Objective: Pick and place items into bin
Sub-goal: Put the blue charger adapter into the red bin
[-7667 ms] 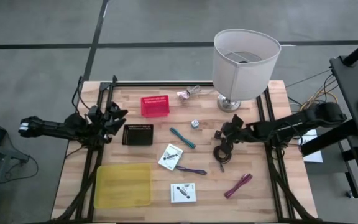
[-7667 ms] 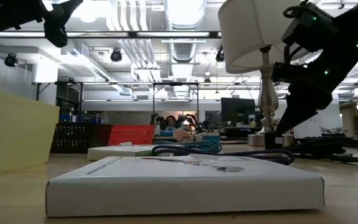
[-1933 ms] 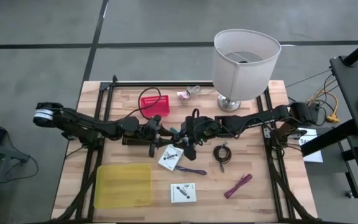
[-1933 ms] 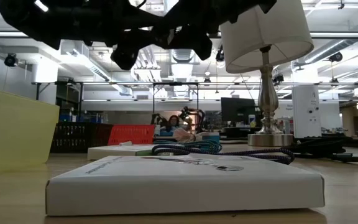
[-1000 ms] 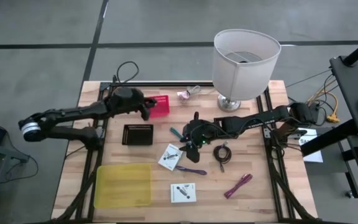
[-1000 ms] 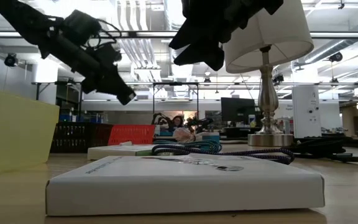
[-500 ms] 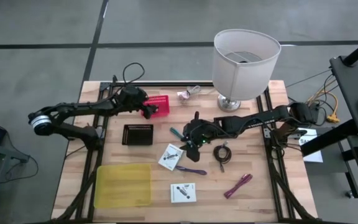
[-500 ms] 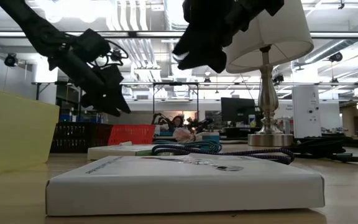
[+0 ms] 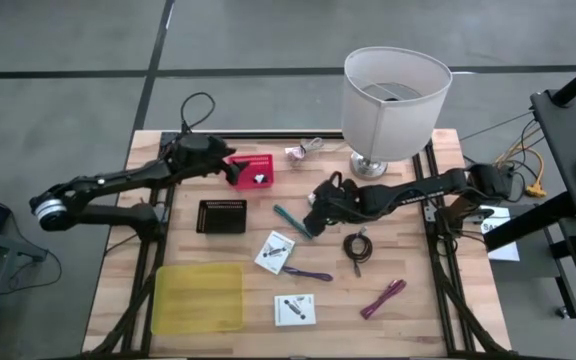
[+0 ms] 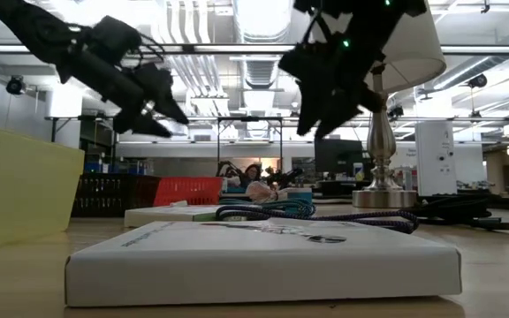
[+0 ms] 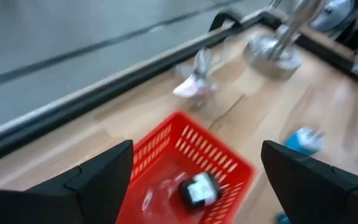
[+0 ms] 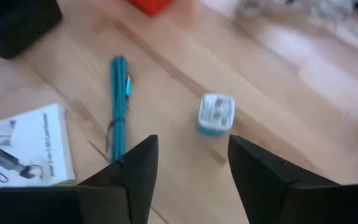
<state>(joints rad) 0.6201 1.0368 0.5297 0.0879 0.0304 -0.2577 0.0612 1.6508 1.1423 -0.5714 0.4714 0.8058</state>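
My left gripper (image 9: 224, 166) (image 11: 194, 149) is open, above the left end of the red basket (image 9: 251, 170) (image 11: 185, 165). A small dark and white object (image 11: 194, 190) (image 9: 260, 178) lies on the basket's floor. My right gripper (image 9: 319, 211) (image 12: 192, 142) is open and hovers above the table's middle. Below it a small teal and white cube (image 12: 216, 113) rests on the wood, and the teal bundled cable lies flat beside it. The purple bundled cable, magenta stick (image 9: 383, 298), black coiled cable (image 9: 356, 245) and two white boxes (image 9: 275, 251) (image 9: 295, 309) lie nearer.
A black basket (image 9: 221, 216) sits left of the middle and a yellow bin (image 9: 198, 297) at the near left. The big white lamp (image 9: 393, 100) stands at the far right. A crumpled wrapper (image 9: 303, 151) lies by the far edge.
My left gripper has moved to the red basket's left end, shifting toward the far edge, and a small dark and white object now lies in the basket. My right gripper has moved toward the table's left and far edges.
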